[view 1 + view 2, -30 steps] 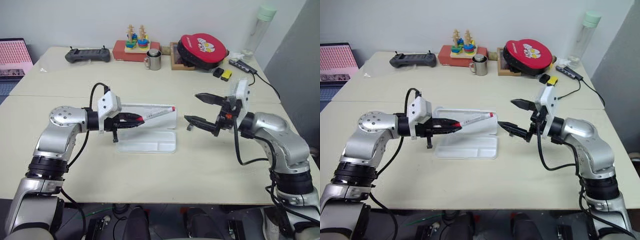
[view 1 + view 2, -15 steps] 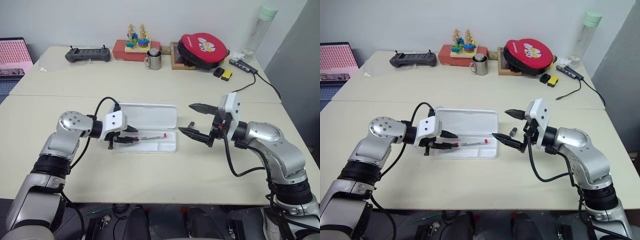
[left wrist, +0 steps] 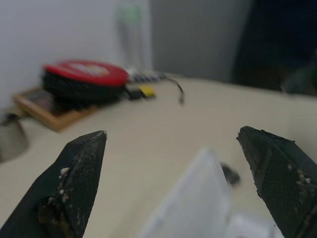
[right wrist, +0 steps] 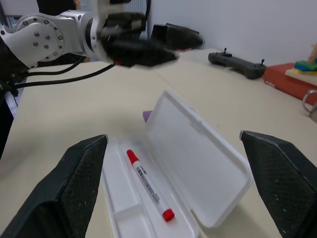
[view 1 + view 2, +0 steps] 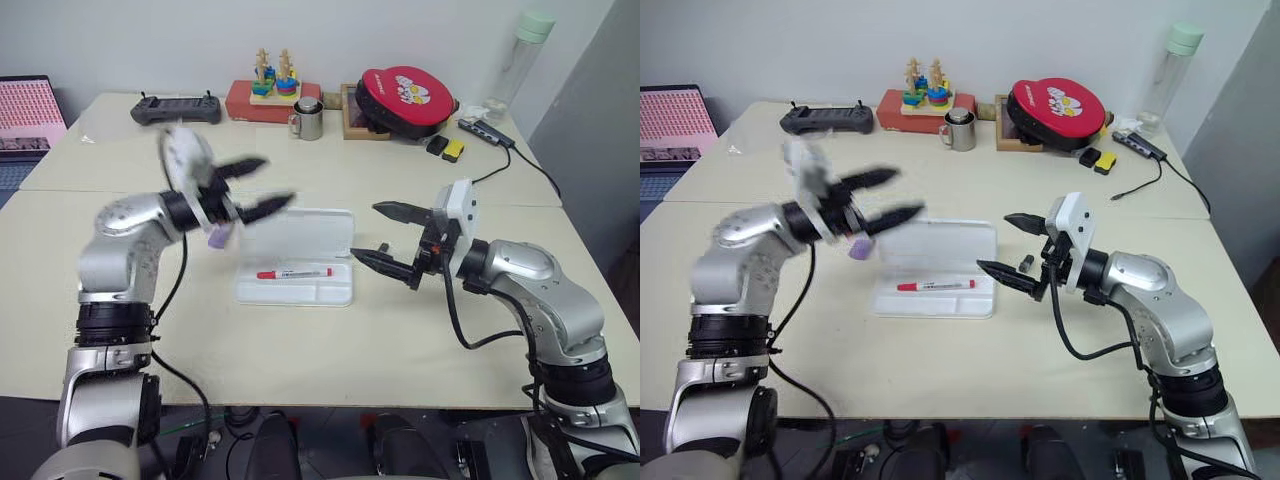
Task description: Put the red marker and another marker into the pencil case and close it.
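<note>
Since half a second ago, your left hand has let go of the red marker and swung up and away; its fingers are now spread wide, empty, and it hangs above the desk just beyond the far-left corner of the pencil case.

The red marker now lies flat in the case's tray, lengthwise along the long compartment, with nothing touching it. The case sits open, its lid tilted up along the far edge.

The lilac marker rests on the desk just left of the case's lid, below your raised left hand and apart from it. That hand is blurred, so I can't say exactly how far above the lilac marker it hangs.

Your right hand hovers just right of the case, fingers spread, pinching nothing. It has drifted slightly closer to the case over the last second. A small dark block lies on the desk between its fingers.
</note>
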